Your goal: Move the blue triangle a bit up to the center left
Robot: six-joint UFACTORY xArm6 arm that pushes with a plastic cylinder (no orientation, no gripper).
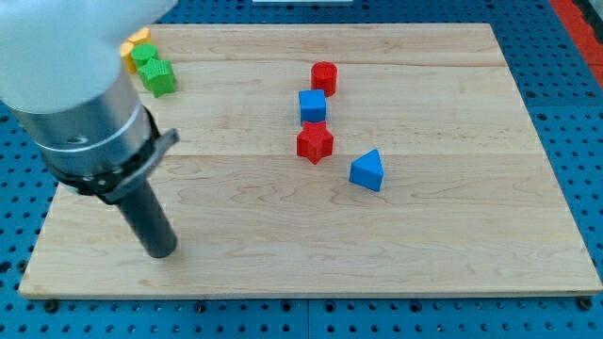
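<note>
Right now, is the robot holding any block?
No. My tip only pushes, and it touches nothing; the blue triangle block sits far off toward the view's right.

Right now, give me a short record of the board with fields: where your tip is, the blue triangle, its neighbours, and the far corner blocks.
tip: my tip at the view's lower left, touching no block
target: blue triangle, right of centre, far from the tip
nearest neighbour: red star, up-left of the triangle, apart from it
above star: blue cube, then red cylinder
top left corner: green blocks beside a yellow block, partly hidden by the arm
</note>
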